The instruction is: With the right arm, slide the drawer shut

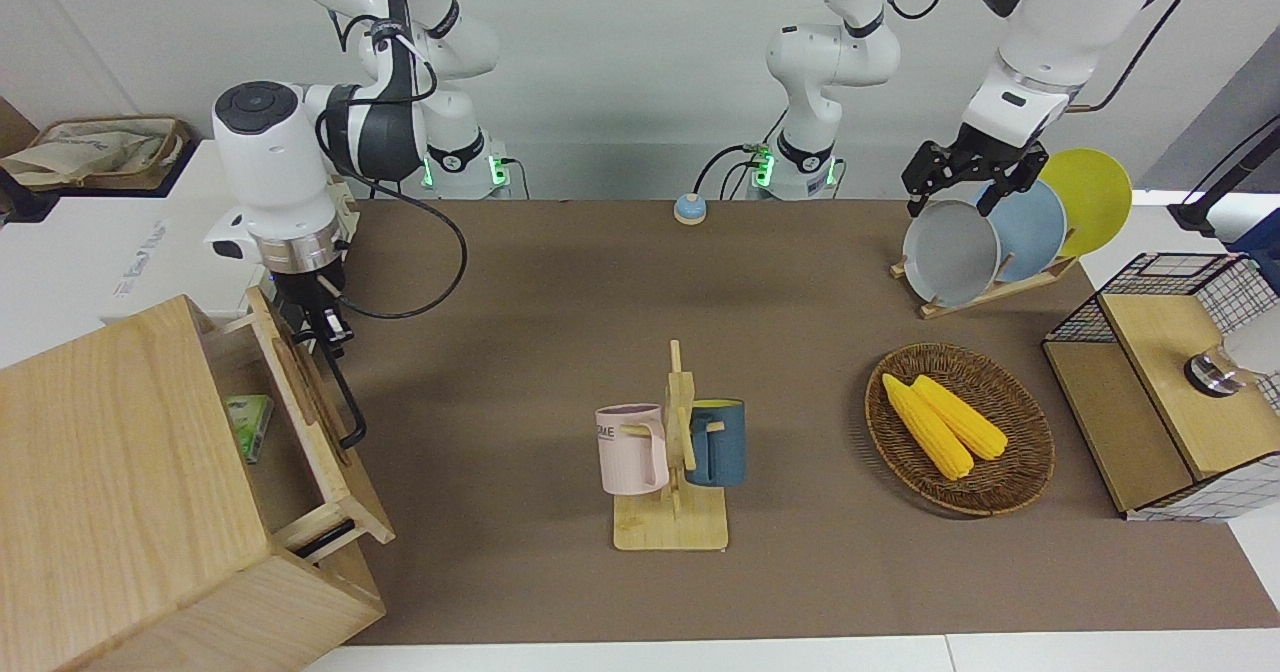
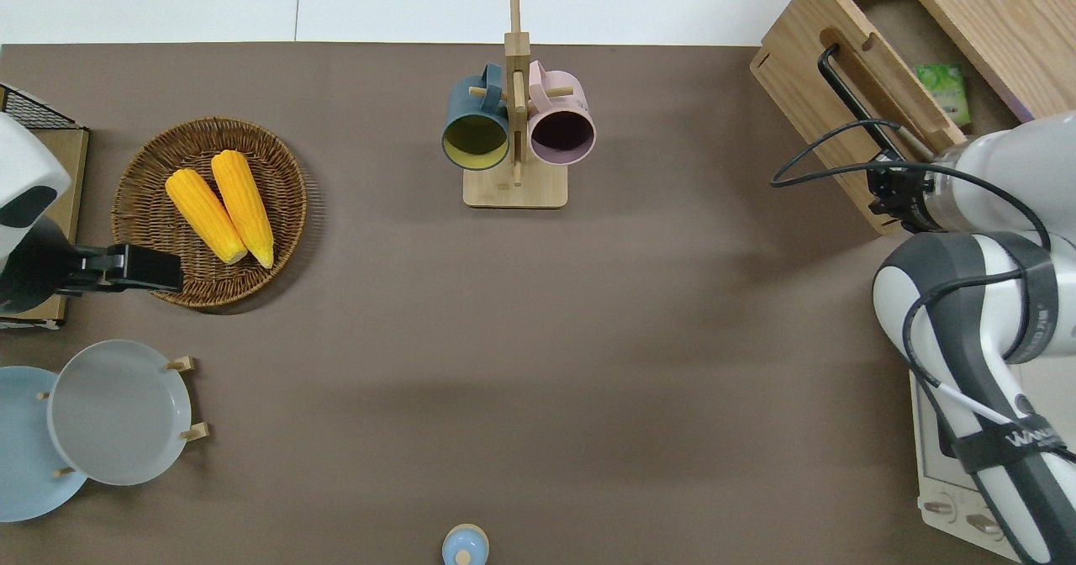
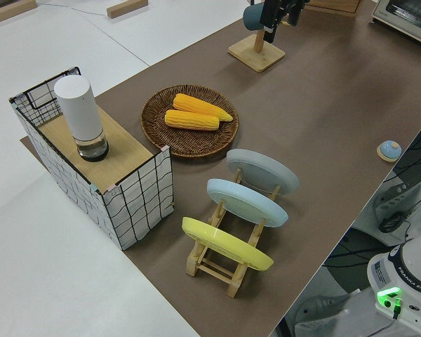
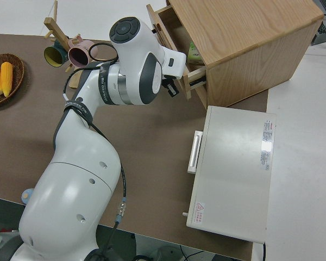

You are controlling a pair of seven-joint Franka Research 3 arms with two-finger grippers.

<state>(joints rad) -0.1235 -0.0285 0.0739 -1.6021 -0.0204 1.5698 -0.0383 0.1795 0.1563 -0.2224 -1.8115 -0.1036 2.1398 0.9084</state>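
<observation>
The drawer [image 1: 300,407] of the pale-wood cabinet [image 1: 110,472] stands a little open at the right arm's end of the table, with a small green box [image 1: 250,428] inside. Its black bar handle [image 1: 345,402] sticks out of its front. My right gripper [image 1: 325,327] is shut and rests against the drawer front at the handle's end nearer to the robots. The overhead view shows the drawer [image 2: 820,124], handle [image 2: 849,98] and right gripper [image 2: 895,197]; the right side view shows the right gripper [image 4: 173,87] at the drawer [image 4: 162,27]. My left gripper [image 1: 960,192] is open and parked.
A mug rack [image 1: 670,472] with a pink and a blue mug stands mid-table. A wicker basket [image 1: 1010,482] holds two corn cobs. A plate rack [image 1: 990,232] and a wire-mesh box [image 1: 1170,382] are at the left arm's end. A white toaster oven [image 4: 233,168] stands beside the cabinet.
</observation>
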